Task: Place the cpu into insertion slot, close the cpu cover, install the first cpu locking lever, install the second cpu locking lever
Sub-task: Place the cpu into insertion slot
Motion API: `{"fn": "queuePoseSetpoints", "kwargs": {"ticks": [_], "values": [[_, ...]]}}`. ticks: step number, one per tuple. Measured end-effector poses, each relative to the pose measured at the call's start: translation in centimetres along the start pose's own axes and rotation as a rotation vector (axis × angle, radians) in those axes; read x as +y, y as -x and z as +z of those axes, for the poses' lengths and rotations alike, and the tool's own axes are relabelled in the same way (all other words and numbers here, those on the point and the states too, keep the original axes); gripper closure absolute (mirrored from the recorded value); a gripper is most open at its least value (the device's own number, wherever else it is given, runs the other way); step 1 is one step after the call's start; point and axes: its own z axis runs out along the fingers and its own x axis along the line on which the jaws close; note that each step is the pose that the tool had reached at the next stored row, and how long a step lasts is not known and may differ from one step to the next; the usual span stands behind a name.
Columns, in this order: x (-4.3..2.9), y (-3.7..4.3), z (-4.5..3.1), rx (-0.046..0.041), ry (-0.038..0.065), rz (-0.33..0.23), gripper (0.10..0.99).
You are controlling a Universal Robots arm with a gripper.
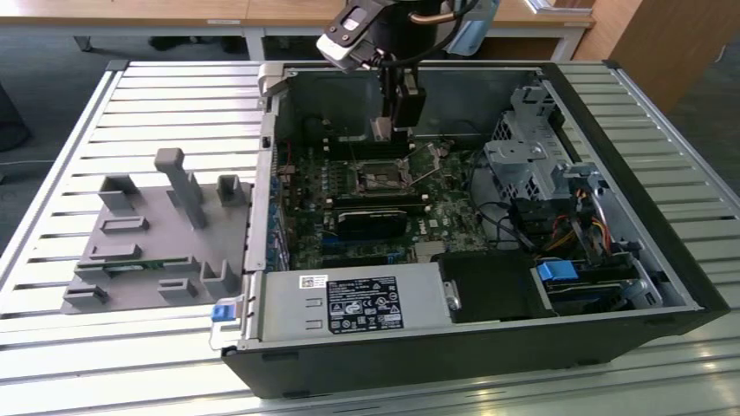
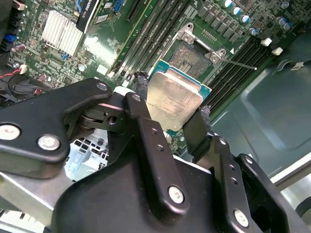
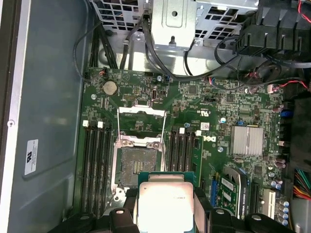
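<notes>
My gripper (image 2: 172,101) is shut on the cpu (image 2: 176,97), a flat square chip with a silver-grey top, its black fingers (image 2: 140,90) pressing two opposite edges. The cpu (image 3: 165,206) hangs above the green board, just beside the insertion slot (image 3: 136,166), not over its centre. The insertion slot (image 2: 193,56) is bare, with a dark centre. The cpu cover (image 3: 141,118) is swung open next to the slot. A thin locking lever (image 2: 239,63) sticks out free. In the exterior view my gripper (image 1: 391,132) sits low inside the case, behind the insertion slot (image 1: 376,178).
The open computer case (image 1: 647,260) lies on a slatted metal table (image 1: 173,95). Memory slots (image 3: 95,165) flank the socket. A grey power-supply box (image 1: 353,303) and drive bays with cables (image 1: 543,173) fill the case's front and the exterior view's right. A grey fixture (image 1: 151,234) stands outside.
</notes>
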Motion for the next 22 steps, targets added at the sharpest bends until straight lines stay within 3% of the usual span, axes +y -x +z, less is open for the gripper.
{"fn": "queuePoseSetpoints", "kwargs": {"ticks": [22], "values": [[-0.03,-0.03,0.83,0.0,0.0,0.0,0.545]]}}
